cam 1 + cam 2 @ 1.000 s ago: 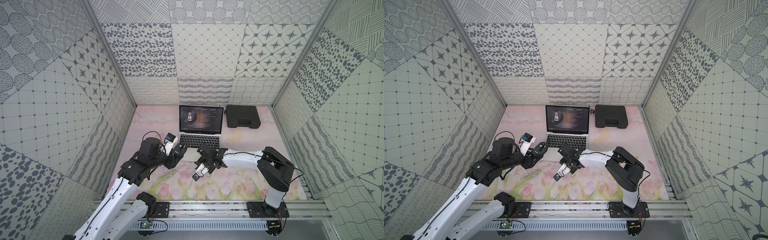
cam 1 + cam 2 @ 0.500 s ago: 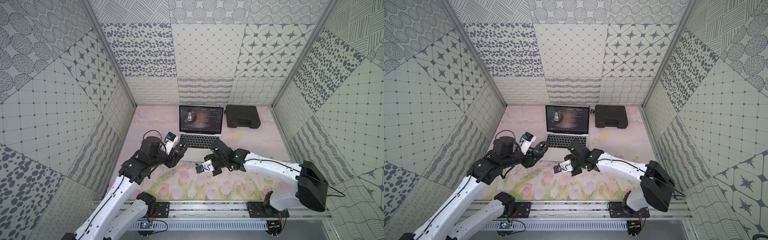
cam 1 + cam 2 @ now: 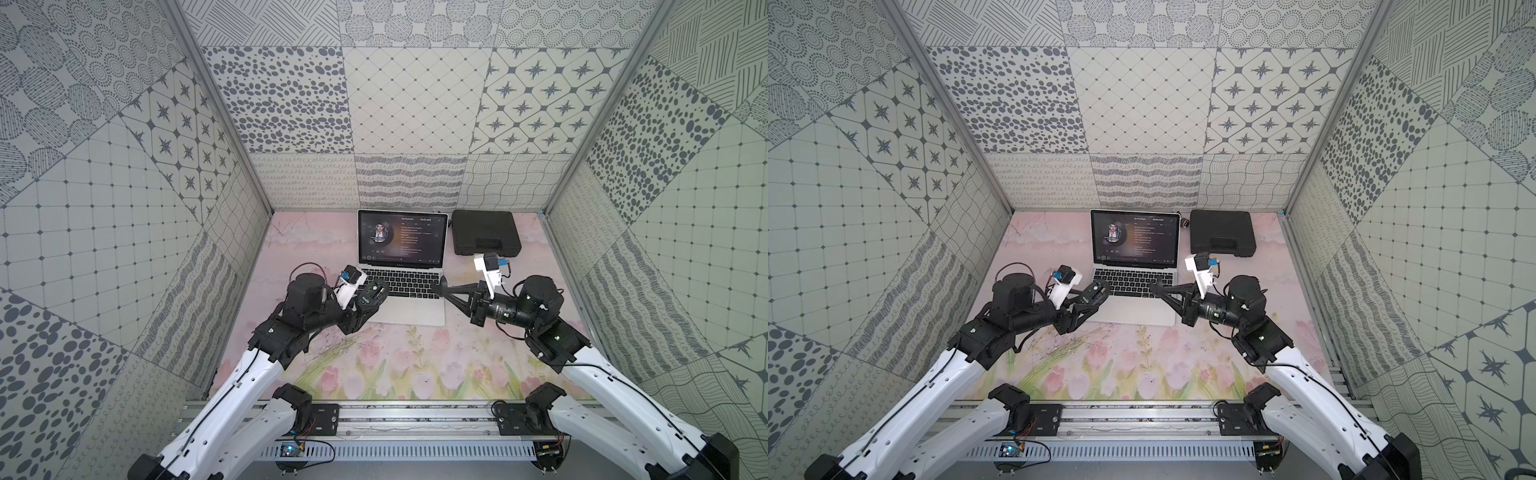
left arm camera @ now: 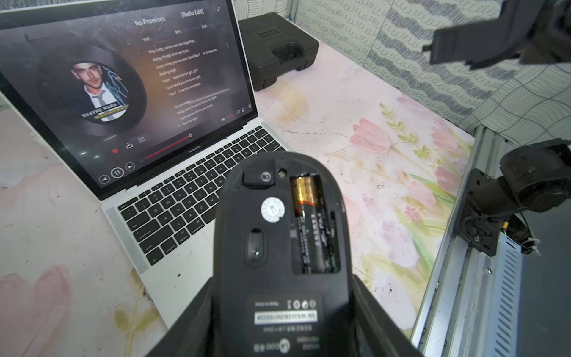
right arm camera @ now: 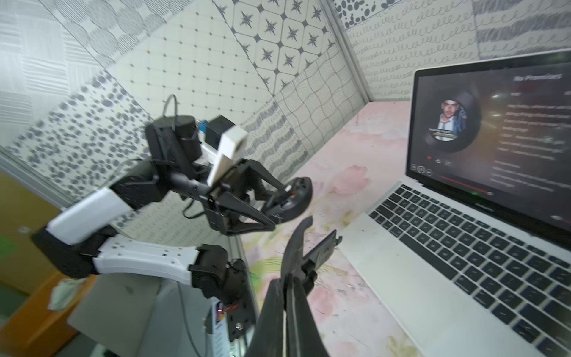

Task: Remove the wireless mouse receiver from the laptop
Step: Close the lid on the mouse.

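Patterned walls box in a pink flowery mat (image 3: pixel 374 374). Well above it, the left gripper (image 3: pixel 1094 296) hugs the mouse (image 4: pixel 281 247) belly-up beside the laptop (image 3: pixel 411 316), I think so its open bottom can be reached. A tiny black stub in a slot by the battery (image 4: pixel 304 197) looks like the receiver (image 4: pixel 258 178); I see none on the laptop's edges. That arm points inward. The right gripper (image 3: pixel 1165 289) points level at the laptop's other side, clenched on a thin curved shell (image 5: pixel 298 244). A black case (image 3: pixel 486 232) lies behind.
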You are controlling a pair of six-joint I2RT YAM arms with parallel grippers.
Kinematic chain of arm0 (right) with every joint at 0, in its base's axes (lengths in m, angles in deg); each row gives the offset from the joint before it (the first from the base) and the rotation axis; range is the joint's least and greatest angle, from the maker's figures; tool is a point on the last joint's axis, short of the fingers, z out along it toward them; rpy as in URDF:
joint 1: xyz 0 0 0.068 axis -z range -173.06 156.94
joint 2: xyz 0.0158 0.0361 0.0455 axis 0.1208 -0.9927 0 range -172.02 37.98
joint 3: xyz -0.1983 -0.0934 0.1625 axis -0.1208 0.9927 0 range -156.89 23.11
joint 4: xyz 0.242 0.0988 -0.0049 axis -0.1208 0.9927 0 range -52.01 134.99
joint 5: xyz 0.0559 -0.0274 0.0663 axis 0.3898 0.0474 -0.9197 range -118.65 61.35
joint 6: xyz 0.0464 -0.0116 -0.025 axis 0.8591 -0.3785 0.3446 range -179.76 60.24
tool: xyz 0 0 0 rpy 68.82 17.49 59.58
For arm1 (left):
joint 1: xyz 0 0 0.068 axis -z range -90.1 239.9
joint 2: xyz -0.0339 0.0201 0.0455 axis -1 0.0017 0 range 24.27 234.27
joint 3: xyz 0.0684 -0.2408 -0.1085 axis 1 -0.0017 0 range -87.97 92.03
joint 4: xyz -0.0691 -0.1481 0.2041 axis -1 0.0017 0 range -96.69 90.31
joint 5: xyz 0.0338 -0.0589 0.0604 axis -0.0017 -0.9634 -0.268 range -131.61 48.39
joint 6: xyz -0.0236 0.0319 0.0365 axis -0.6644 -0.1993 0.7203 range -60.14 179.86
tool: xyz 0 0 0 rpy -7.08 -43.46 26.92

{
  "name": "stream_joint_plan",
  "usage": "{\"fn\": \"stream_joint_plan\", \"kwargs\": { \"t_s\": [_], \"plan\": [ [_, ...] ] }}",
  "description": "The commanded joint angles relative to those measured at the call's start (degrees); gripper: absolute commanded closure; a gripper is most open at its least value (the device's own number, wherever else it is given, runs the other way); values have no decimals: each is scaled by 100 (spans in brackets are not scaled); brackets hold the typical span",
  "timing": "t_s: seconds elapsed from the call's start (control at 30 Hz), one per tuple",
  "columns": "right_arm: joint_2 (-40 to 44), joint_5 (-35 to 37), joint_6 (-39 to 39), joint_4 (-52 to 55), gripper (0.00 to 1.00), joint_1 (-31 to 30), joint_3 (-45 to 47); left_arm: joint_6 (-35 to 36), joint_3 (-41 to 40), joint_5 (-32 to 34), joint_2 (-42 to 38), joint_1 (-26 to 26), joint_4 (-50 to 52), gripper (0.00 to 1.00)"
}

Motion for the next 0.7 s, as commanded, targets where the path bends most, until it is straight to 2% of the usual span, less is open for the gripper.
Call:
{"fn": "stream_joint_plan", "kwargs": {
  "t_s": [0.0, 0.1, 0.2, 0.33, 0.67],
  "plan": [
    [-689, -1207, 2029, -926, 100, 16, -353, 491, -114, -1173, 104, 27, -1363, 100],
    [-1189, -1600, 3097, -2125, 100, -8, -311, 957, -156, -1472, 112, 135, -1530, 100],
    [-1504, -1831, 3418, -2361, 100, -103, -435, 1458, -111, -1566, 164, 354, -1379, 100],
    [-1773, -2063, 3531, -2343, 100, -198, -528, 2141, 19, -1595, 286, 611, -942, 100],
    [-1909, -2061, 3658, -2447, 100, -359, -504, 2234, -146, -1497, 72, 701, -1063, 100]
  ]
}}
